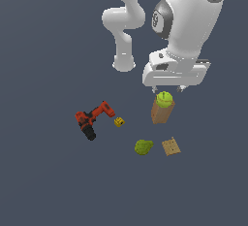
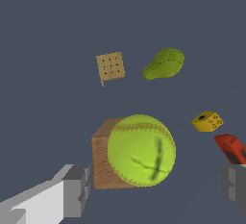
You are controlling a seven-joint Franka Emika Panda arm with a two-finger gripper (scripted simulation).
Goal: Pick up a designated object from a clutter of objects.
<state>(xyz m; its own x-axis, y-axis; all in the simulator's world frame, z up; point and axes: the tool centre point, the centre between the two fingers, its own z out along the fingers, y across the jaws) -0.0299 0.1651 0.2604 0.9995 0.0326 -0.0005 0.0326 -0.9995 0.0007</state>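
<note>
Fingers (image 2: pixel 72 192) of the claw (image 2: pixel 153 189) stand spread wide, holding nothing, with the ball (image 2: pixel 141 150) between and below them, resting atop the box (image 2: pixel 101 163). Around at 12 to 3 o'clock: 1 pear (image 2: pixel 164 64), 1 cracker (image 2: pixel 110 66), 1 cube (image 2: pixel 207 121), 1 drill (image 2: pixel 231 148).

brown box (image 2: pixel 102 163) touching ball (image 2: pixel 141 150), open floor (image 1: pixel 48 181) around

Wrist view: yellow-green ball (image 2: pixel 141 150) overlaps brown box (image 2: pixel 102 160), between spread gripper (image 2: pixel 154 188) fingers (image 2: pixel 77 190). Beyond: cracker tile (image 2: pixel 110 66), pear-shaped fruit (image 2: pixel 164 64), yellow cube (image 2: pixel 207 121), drill (image 2: pixel 231 148).
</note>
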